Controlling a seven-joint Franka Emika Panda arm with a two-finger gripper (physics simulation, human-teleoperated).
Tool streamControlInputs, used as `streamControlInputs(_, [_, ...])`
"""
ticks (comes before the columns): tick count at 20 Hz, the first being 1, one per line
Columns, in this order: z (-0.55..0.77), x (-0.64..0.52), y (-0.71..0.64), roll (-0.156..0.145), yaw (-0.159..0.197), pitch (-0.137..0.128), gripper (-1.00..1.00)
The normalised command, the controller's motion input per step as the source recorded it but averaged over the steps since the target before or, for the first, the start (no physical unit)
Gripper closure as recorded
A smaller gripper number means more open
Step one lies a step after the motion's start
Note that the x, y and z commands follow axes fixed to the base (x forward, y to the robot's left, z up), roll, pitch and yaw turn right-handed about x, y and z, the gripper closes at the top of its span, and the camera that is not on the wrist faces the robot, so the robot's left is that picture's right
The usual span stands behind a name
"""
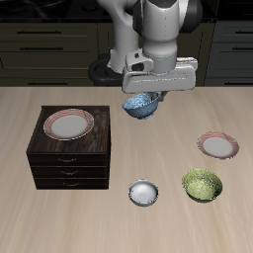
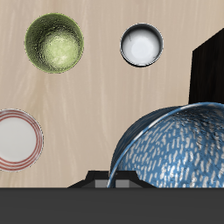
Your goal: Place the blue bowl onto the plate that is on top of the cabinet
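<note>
Blue bowl (image 1: 141, 106), round, mottled glaze

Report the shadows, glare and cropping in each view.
Exterior view: even, soft light; the blue bowl sits partly hidden under the gripper; no glare. Wrist view: sharp throughout; the blue bowl looms large, cropped by the frame; the green bowl shows glossy highlights.

The robot arm (image 1: 158, 30) has glossy white-grey rounded segments with dark joints, and a pale boxy gripper body (image 1: 158, 77).
</note>
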Motion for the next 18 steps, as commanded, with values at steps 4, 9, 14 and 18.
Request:
streamControlInputs(4, [0.39,-0.17,-0.01,-0.002,0.009,-0.064,1.00])
streamControlInputs(9, [0.42,-0.18,-0.01,0.000,0.023,-0.073,1.00])
streamControlInputs(14, [0.16,-0.01,-0.04,-0.004,0.009,-0.025,1.00])
streamControlInputs(18, [0.16,0.04,-0.18,-0.021,-0.018,-0.011,1.00])
